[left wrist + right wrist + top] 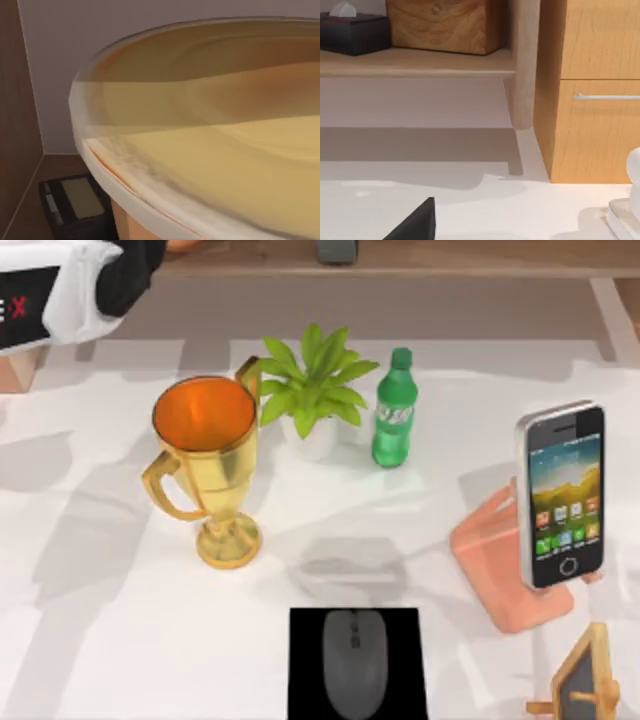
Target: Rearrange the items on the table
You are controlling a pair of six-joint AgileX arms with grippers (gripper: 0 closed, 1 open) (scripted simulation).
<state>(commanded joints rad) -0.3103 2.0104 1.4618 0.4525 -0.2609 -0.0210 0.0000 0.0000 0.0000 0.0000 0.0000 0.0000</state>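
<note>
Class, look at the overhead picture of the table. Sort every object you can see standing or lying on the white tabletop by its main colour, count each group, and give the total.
Gold: 1, gold two-handled trophy
Green: 2, green plastic bottle; green potted plant
Grey: 1, grey computer mouse
Black: 1, black rectangular pad
Silver: 1, silver-edged smartphone
Salmon: 1, salmon phone stand
Wood: 1, small wooden-framed chalkboard
Total: 8

My white-and-black left arm (pixel 70 285) reaches in at the table's far left corner in the top view, its wrist raised high. My left wrist camera sits tight against something rounded.

Glossy gold metal trophy (pixel 208 466); matt grey plastic mouse (pixel 353 660).
</note>
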